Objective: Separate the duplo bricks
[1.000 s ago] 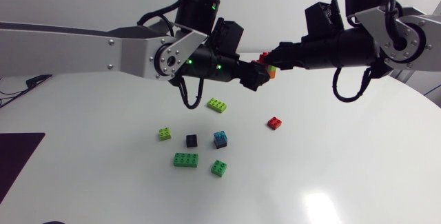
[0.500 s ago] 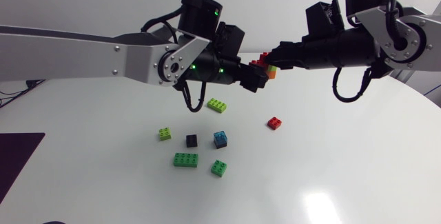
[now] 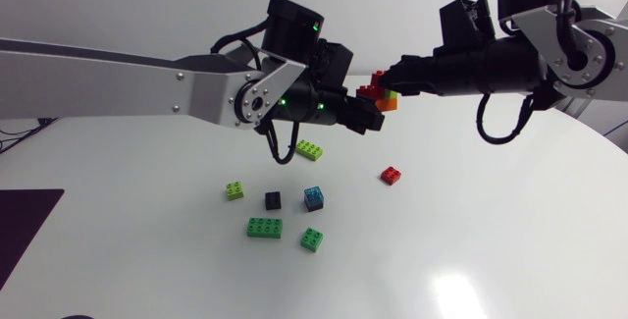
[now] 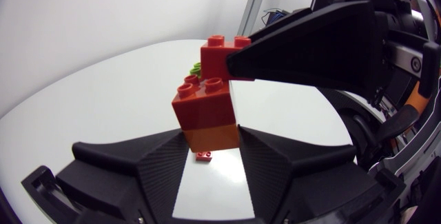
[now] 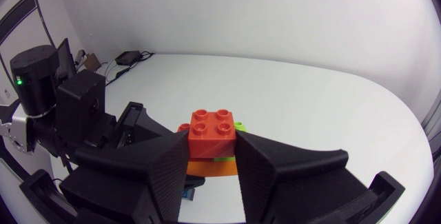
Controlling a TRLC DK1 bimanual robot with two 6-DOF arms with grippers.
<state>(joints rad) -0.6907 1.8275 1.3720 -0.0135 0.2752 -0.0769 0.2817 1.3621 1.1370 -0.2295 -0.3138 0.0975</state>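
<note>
A small stack of duplo bricks (image 3: 378, 95) hangs in the air above the table, red above and orange at the bottom, with a bit of lime green between. My right gripper (image 3: 391, 76) is shut on the upper red brick (image 5: 213, 131), which sits between its fingers. From the other side, my left gripper (image 3: 371, 113) is shut on the orange brick (image 4: 212, 136); both fingers press its sides. A second red brick (image 4: 203, 103) sits on the orange one. In the left wrist view a right finger (image 4: 310, 45) covers part of the top red brick (image 4: 219, 57).
Several loose bricks lie on the white table (image 3: 491, 240) below: a lime one (image 3: 310, 149), a red one (image 3: 392, 175), a small lime one (image 3: 235, 190), a black one (image 3: 273, 200), a blue one (image 3: 314, 198) and two green ones (image 3: 264, 227) (image 3: 312, 239).
My left gripper has moved right, up to the stack, and its fingers have closed onto the orange brick. The right arm has held still with the stack.
</note>
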